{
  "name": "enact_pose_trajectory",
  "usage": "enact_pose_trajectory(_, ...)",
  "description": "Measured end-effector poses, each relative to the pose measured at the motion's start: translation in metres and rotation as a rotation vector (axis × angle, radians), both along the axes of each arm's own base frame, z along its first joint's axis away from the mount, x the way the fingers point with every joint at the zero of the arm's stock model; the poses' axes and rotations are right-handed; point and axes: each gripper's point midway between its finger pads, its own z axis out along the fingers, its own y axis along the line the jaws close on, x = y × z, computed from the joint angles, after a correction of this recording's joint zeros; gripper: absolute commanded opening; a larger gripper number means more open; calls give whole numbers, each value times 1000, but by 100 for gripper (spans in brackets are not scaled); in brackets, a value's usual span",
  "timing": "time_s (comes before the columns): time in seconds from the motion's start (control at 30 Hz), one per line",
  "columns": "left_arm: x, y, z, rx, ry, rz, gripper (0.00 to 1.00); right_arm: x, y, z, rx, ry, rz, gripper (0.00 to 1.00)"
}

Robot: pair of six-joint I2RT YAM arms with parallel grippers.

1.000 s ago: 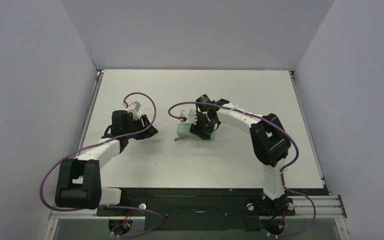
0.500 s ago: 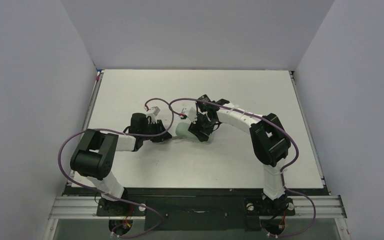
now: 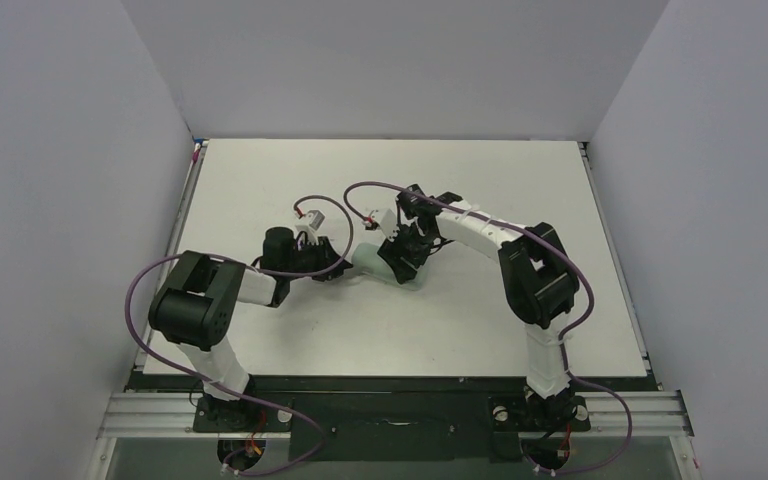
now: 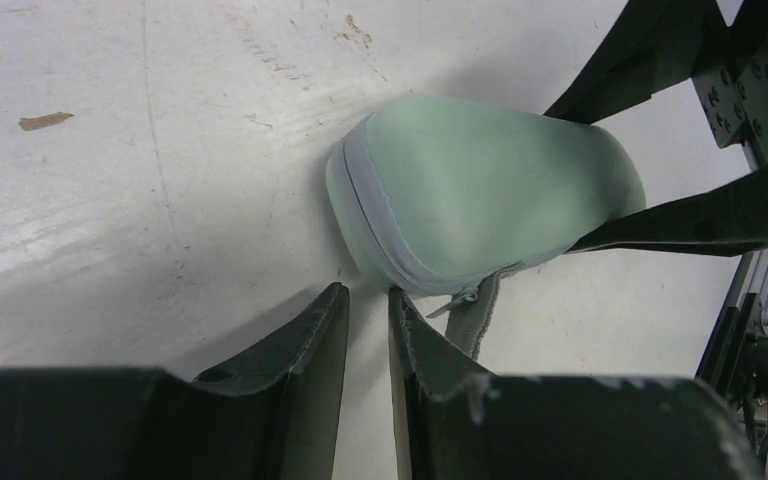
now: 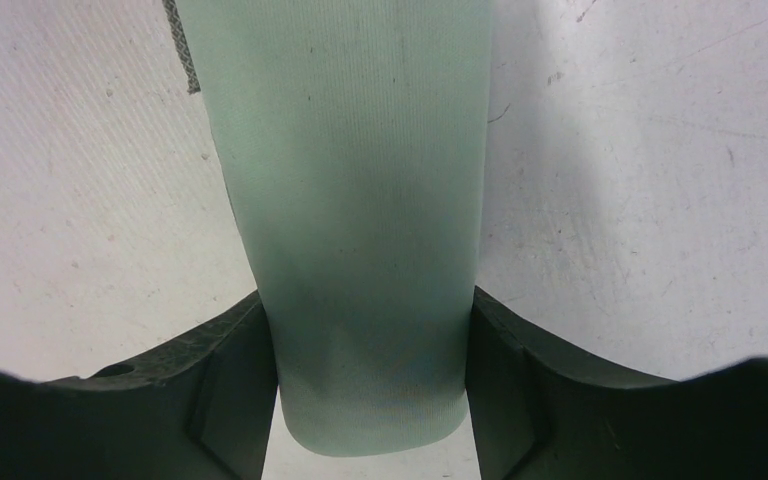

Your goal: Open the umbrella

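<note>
A pale grey-green soft sleeve [image 3: 370, 260] lies on the white table. No tan umbrella fabric, shaft or handle shows. My right gripper [image 3: 401, 258] is shut on the sleeve [image 5: 350, 200], one finger on each side near its rounded closed end [image 5: 368, 300]. My left gripper [image 3: 343, 268] is at the sleeve's other end [image 4: 470, 190], where a grey zip seam runs. Its jaws stand almost shut with a narrow gap and nothing between them [image 4: 368, 292]. The tips sit just short of the sleeve. A zip pull and grey strap [image 4: 475, 312] lie just right of the right finger.
The white table [image 3: 290, 180] is walled at the back and on both sides. A metal rail [image 3: 620, 405] runs along the near edge by the arm bases. A small brown mark [image 4: 45, 121] is on the table left of the sleeve.
My left arm has swung right, from the table's left side up to the sleeve's end. My right gripper has stayed shut on the sleeve and shifted it slightly.
</note>
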Motion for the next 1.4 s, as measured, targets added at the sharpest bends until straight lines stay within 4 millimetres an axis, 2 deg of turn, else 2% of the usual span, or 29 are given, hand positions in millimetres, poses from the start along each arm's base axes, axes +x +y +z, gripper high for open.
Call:
enact_pose_trajectory(0.47,-24,-17,17,2,-62,-80,24,1,3,0,20,57,-72,38)
enact_pose_trajectory(0.67,-23,-18,12,60,-86,-70,23,1,4,0,23,63,-84,38)
enact_pose_trajectory(1.0,-8,-18,10,145,-128,-22,20,0,5,1,29,72,-90,35)
enact_pose_trajectory(1.17,-8,-22,7,195,-156,-15,11,1,4,0,30,79,-108,34)
enact_pose_trajectory(1.23,-11,-24,4,212,-158,-19,0,1,4,0,32,81,-109,33)
enact_pose_trajectory(1.4,-9,-23,1,252,-161,0,0,0,4,0,33,83,-115,30)
